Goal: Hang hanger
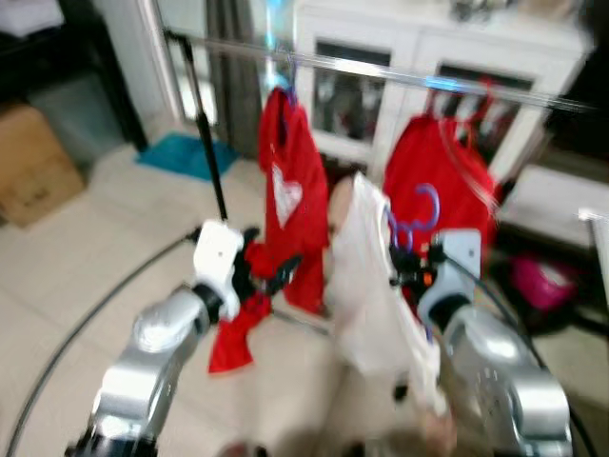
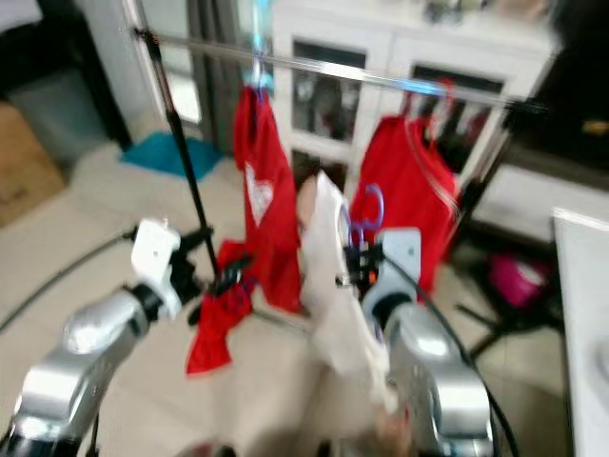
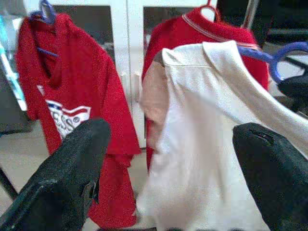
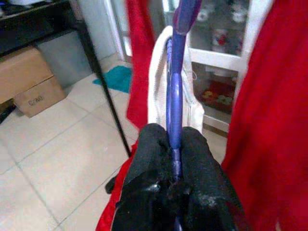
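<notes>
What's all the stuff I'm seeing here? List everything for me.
clothes rail: one, silver bar on a black stand, ahead.
red shirts: two, hanging on the rail.
white shirt: one, on the blue hanger, below the rail.
red cloth: one, on the floor.
white cabinet: one, glass doors, behind the rail.
cardboard box: one, brown, far left.
teal mat: one, on the floor.
left gripper: open, facing the shirts.
right gripper: shut on the blue hanger.
</notes>
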`<state>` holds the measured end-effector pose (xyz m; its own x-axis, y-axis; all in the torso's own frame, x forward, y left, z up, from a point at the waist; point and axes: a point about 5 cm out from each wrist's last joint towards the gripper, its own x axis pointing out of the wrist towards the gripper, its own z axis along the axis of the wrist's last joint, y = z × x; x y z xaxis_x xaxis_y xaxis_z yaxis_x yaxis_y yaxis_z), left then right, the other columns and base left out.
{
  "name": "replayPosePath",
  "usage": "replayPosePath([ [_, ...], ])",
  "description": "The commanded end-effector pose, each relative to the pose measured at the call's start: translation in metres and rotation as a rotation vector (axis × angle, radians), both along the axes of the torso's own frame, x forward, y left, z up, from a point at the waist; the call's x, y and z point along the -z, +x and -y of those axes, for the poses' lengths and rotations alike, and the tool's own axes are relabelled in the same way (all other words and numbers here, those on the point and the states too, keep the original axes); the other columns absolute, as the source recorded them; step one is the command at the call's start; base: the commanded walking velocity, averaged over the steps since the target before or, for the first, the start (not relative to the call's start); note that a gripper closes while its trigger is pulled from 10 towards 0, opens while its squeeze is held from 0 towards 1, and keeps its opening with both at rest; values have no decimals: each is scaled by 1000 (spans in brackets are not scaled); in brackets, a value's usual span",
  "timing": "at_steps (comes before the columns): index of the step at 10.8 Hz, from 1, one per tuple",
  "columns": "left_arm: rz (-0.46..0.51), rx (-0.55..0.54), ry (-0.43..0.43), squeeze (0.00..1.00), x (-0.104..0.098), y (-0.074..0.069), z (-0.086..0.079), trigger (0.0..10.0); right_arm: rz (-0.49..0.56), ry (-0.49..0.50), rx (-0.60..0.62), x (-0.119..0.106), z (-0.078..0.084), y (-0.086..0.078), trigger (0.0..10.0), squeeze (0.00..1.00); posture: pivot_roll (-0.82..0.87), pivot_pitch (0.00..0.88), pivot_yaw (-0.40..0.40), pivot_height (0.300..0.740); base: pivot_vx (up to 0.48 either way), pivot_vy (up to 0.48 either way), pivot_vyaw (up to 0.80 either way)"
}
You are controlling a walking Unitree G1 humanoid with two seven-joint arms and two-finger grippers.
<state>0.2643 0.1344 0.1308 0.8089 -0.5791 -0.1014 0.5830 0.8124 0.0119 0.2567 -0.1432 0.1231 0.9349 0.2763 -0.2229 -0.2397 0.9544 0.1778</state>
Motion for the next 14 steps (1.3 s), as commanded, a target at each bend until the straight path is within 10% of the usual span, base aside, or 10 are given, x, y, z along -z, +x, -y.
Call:
replayPosePath([
  [1, 8, -8, -2, 0, -4, 1, -1, 10000, 33, 19, -26, -8, -5, 6, 0, 0, -57, 0, 8, 740, -281, 0, 0],
  [3, 23, -91, 44, 0, -6, 3, -13, 10000, 39, 27, -139, -10, -23, 7, 0, 0, -33, 0, -10, 740, -131, 0, 0],
  [4, 32, -80, 55, 337, -7, 4, -15, 10000, 72, 11, -219, -15, -32, 8, 0, 0, -38, 0, -3, 740, 0, 0, 0],
  [5, 57, -65, 14, 1000, -13, 7, -12, 10000, 108, 27, -277, -23, -38, 9, 0, 0, -47, 0, 7, 740, 0, 0, 0],
  [8, 85, -70, -133, 1000, -37, 35, 7, 10000, 255, -21, -416, -47, -56, 10, 0, 0, -68, 0, 32, 740, 0, 0, 0],
  [10, 71, -61, -110, 0, -35, 44, 10, 10000, 283, -30, -488, -51, -65, 11, 0, 0, -43, 0, 9, 740, 0, 0, 0],
  [11, 36, -71, -103, 0, -30, 46, 11, 9529, 300, -35, -533, -54, -70, 10, 0, 0, -35, 0, -1, 740, 0, 0, 0],
  [12, 24, -56, -94, 0, -26, 45, 13, 1608, 303, -45, -544, -53, -71, 11, 0, 0, -35, 0, -14, 740, 0, 0, 0],
  [14, 36, 27, -132, 0, -28, 42, 24, 0, 317, -46, -557, -56, -71, 10, 0, 0, -44, 0, -7, 740, 0, 0, 0],
])
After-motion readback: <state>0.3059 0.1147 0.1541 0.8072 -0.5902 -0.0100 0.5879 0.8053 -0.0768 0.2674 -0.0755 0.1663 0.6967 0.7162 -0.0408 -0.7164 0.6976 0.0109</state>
